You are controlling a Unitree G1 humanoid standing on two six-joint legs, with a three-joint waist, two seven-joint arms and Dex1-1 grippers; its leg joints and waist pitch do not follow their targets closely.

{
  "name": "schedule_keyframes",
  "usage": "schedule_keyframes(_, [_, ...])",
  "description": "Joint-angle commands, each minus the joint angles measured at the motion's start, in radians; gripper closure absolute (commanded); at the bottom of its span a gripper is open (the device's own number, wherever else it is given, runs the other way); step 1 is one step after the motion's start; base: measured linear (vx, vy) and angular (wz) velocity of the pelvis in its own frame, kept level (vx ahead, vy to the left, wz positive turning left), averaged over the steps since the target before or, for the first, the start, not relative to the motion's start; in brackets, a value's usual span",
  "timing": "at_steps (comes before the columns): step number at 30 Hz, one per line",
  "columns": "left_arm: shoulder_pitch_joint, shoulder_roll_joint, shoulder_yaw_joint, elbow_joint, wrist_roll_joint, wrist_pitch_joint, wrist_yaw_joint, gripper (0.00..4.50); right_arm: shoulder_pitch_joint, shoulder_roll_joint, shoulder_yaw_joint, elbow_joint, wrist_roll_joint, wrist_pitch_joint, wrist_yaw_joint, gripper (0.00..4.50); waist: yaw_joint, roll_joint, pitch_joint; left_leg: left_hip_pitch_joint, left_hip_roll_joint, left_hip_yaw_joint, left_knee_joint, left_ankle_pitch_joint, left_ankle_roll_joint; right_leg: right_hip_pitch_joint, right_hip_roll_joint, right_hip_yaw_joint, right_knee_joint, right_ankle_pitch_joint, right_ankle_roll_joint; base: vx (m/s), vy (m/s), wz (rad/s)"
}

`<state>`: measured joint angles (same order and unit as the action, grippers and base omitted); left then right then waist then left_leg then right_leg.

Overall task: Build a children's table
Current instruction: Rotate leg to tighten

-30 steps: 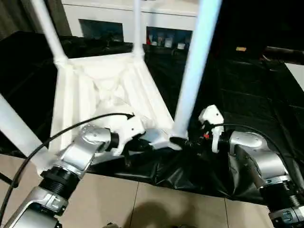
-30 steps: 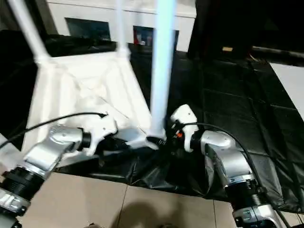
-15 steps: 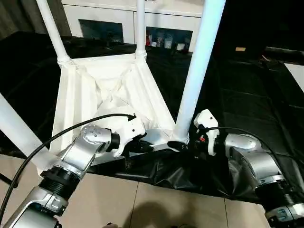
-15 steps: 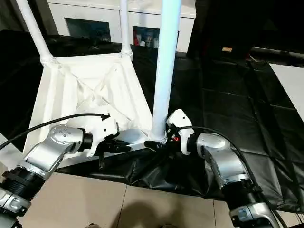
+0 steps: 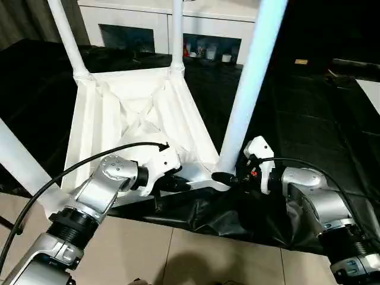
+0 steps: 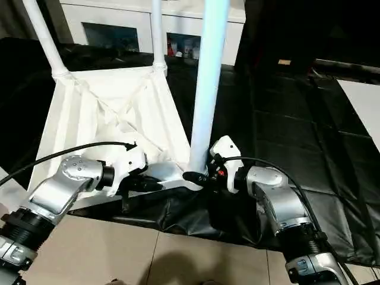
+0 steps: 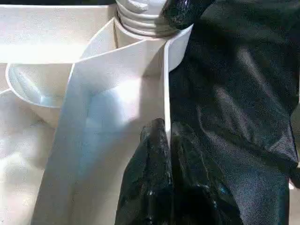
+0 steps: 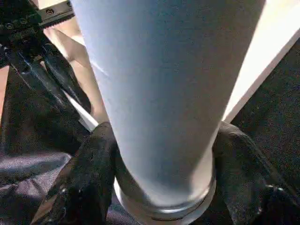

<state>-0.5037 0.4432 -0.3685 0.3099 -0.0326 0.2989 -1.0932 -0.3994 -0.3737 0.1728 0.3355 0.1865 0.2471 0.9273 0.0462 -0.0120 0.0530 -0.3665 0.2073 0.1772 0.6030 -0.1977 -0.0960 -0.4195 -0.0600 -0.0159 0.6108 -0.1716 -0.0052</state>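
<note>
Upturned table top [image 5: 127, 113] lay on black sheeting [image 5: 309, 119], legs up. Left gripper [image 5: 178, 184] was clenched on its near rim; right gripper [image 8: 154, 187] clasped the near-right leg [image 5: 246, 101] at its socket. Step: seating that leg. Next move probably calls for twisting it tight

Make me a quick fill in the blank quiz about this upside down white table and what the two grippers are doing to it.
1. The table top lies upside down on a ____ sheet.
2. The right gripper has a finger on each side of the base of the nearest ____.
3. The left gripper is pinched on the table top's thin ____.
4. Behind the table stands a white ____ with glass doors.

Missing words: black; leg; edge; cabinet
</note>
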Motion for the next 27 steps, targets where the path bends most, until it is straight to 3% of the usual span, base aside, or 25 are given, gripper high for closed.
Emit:
schedule_keyframes(1, [0.003, 0.002, -0.002, -0.042, -0.006, 0.001, -0.016, 4.50, 0.011, 0.001, 0.018, 0.021, -0.027, -0.007, -0.006, 1.88, -0.001, -0.002, -0.069, 0.005, 0.011, 0.003, -0.067, -0.121, 0.052, 0.061, -0.048, 0.024, -0.056, -0.113, -0.233, 0.000, 0.000, 0.00])
schedule_keyframes(5, [-0.006, -0.031, -0.006, -0.020, 0.018, 0.030, 0.044, 4.50, -0.006, 0.061, 0.009, 0.072, -0.082, -0.006, -0.172, 1.89, -0.008, -0.002, -0.065, 0.007, 0.011, 0.005, -0.069, -0.148, 0.043, 0.057, -0.048, 0.024, -0.063, -0.163, -0.225, 0.000, 0.000, 0.00])
schedule_keyframes(6, [-0.013, -0.045, -0.007, -0.007, 0.026, 0.034, 0.066, 4.50, -0.013, 0.082, 0.003, 0.083, -0.087, 0.002, -0.213, 1.89, -0.015, -0.003, -0.060, 0.004, 0.008, 0.002, -0.074, -0.184, 0.021, 0.056, -0.049, 0.023, -0.072, -0.253, -0.204, 0.000, 0.000, 0.00])
schedule_keyframes(9, [-0.062, -0.119, 0.003, 0.068, 0.061, 0.080, 0.192, 4.50, -0.047, 0.165, -0.026, 0.130, -0.104, 0.036, -0.379, 1.89, -0.021, -0.003, -0.055, 0.013, 0.006, 0.001, -0.076, -0.241, -0.002, 0.045, -0.048, 0.024, -0.085, -0.380, -0.166, 0.000, 0.000, 0.00])
schedule_keyframes(11, [-0.137, -0.223, 0.045, 0.189, 0.087, 0.120, 0.389, 4.50, -0.102, 0.275, -0.103, 0.208, -0.083, 0.091, -0.594, 1.89, -0.027, -0.002, -0.055, 0.011, 0.000, -0.001, -0.077, -0.253, -0.021, 0.045, -0.046, 0.024, -0.090, -0.433, -0.139, 0.000, 0.000, 0.00])
schedule_keyframes(12, [-0.162, -0.255, 0.062, 0.229, 0.091, 0.133, 0.453, 4.50, -0.121, 0.309, -0.134, 0.235, -0.069, 0.108, -0.660, 1.89, -0.027, -0.007, -0.061, 0.019, -0.003, -0.006, -0.074, -0.269, -0.035, 0.045, -0.048, 0.021, -0.094, -0.483, -0.115, -0.052, 0.000, -0.04])
schedule_keyframes(13, [-0.188, -0.288, 0.074, 0.275, 0.095, 0.134, 0.517, 4.50, -0.147, 0.344, -0.164, 0.272, -0.055, 0.114, -0.734, 1.89, -0.026, -0.005, -0.060, 0.012, -0.004, -0.005, -0.076, -0.255, -0.030, 0.045, -0.047, 0.022, -0.096, -0.466, -0.103, 0.000, 0.000, 0.00])
schedule_keyframes(15, [-0.209, -0.314, 0.083, 0.313, 0.098, 0.125, 0.560, 4.50, -0.172, 0.372, -0.192, 0.310, -0.040, 0.108, -0.794, 1.89, -0.026, -0.005, -0.061, 0.016, -0.005, -0.003, -0.075, -0.263, -0.026, 0.039, -0.043, 0.022, -0.099, -0.452, -0.099, 0.000, 0.000, 0.00])
schedule_keyframes(16, [-0.250, -0.364, 0.109, 0.390, 0.098, 0.095, 0.647, 4.50, -0.229, 0.420, -0.236, 0.397, -0.019, 0.076, -0.907, 1.90, -0.025, -0.004, -0.066, 0.012, -0.006, -0.002, -0.073, -0.238, -0.017, 0.041, -0.045, 0.024, -0.093, -0.384, -0.112, 0.000, 0.000, 0.00])
schedule_keyframes(19, [-0.269, -0.376, 0.109, 0.424, 0.109, 0.062, 0.666, 4.50, -0.262, 0.443, -0.263, 0.451, 0.002, 0.045, -0.950, 1.90, -0.021, -0.004, -0.068, 0.011, -0.005, -0.001, -0.072, -0.229, -0.009, 0.044, -0.043, 0.023, -0.089, -0.322, -0.134, 0.000, 0.000, 0.00])
schedule_keyframes(21, [-0.274, -0.368, 0.098, 0.427, 0.126, 0.042, 0.648, 4.50, -0.284, 0.441, -0.245, 0.481, -0.040, 0.016, -0.931, 1.90, -0.020, -0.006, -0.070, 0.006, -0.004, -0.002, -0.072, -0.217, 0.001, 0.050, -0.045, 0.021, -0.083, -0.290, -0.147, 0.000, 0.000, 0.00])
schedule_keyframes(23, [-0.274, -0.363, 0.103, 0.429, 0.126, 0.039, 0.639, 4.50, -0.286, 0.447, -0.259, 0.476, -0.038, -0.003, -0.899, 1.90, -0.017, -0.004, -0.074, 0.004, -0.004, 0.000, -0.070, -0.179, 0.011, 0.054, -0.045, 0.022, -0.076, -0.218, -0.164, 0.000, 0.000, 0.00])
schedule_keyframes(24, [-0.276, -0.364, 0.106, 0.434, 0.125, 0.038, 0.643, 4.50, -0.287, 0.452, -0.269, 0.474, -0.034, -0.008, -0.895, 1.35, -0.015, -0.003, -0.074, 0.002, -0.001, 0.000, -0.070, -0.153, 0.023, 0.056, -0.045, 0.021, -0.071, -0.168, -0.182, 0.000, 0.000, 0.00])
schedule_keyframes(26, [-0.264, -0.334, 0.087, 0.423, 0.137, 0.026, 0.618, 4.50, -0.273, 0.427, -0.243, 0.439, -0.058, -0.033, -0.855, 1.21, -0.016, -0.003, -0.072, 0.000, -0.001, 0.001, -0.070, -0.157, 0.033, 0.057, -0.045, 0.020, -0.071, -0.160, -0.193, 0.000, 0.000, 0.00])
schedule_keyframes(27, [-0.251, -0.315, 0.077, 0.402, 0.141, 0.023, 0.597, 4.50, -0.261, 0.408, -0.231, 0.408, -0.066, -0.031, -0.838, 1.14, -0.020, -0.006, -0.071, -0.007, -0.001, -0.002, -0.073, -0.157, 0.033, 0.064, -0.046, 0.019, -0.070, -0.165, -0.190, 0.000, 0.000, 0.00])
